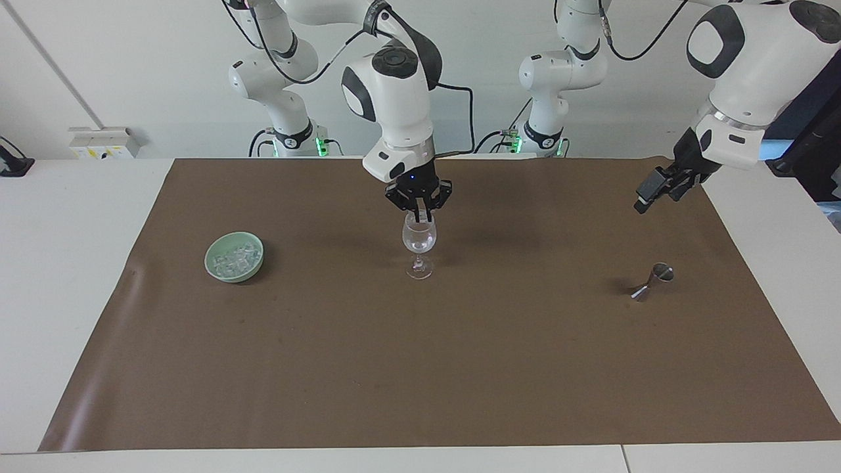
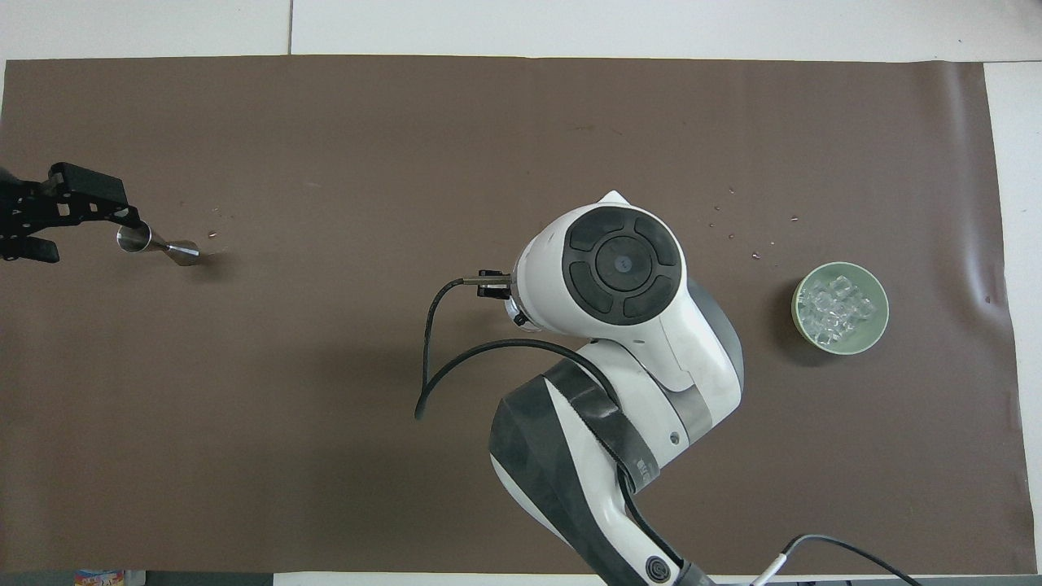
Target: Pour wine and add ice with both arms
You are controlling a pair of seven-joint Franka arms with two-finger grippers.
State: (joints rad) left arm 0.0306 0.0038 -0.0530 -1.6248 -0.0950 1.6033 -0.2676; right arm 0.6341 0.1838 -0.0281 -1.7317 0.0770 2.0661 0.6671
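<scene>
So the right tool (image 1: 418,215) sits at the wine glass (image 1: 418,241) rim, pinched together maybe on ice, left tool (image 1: 659,190) spread apart over the jigger (image 1: 652,280); ice (image 1: 234,256) waits in the bowl (image 1: 251,269), so I'd release gently.

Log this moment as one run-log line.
right gripper: at wine glass rim | left gripper: raised above jigger | ice: in bowl
</scene>
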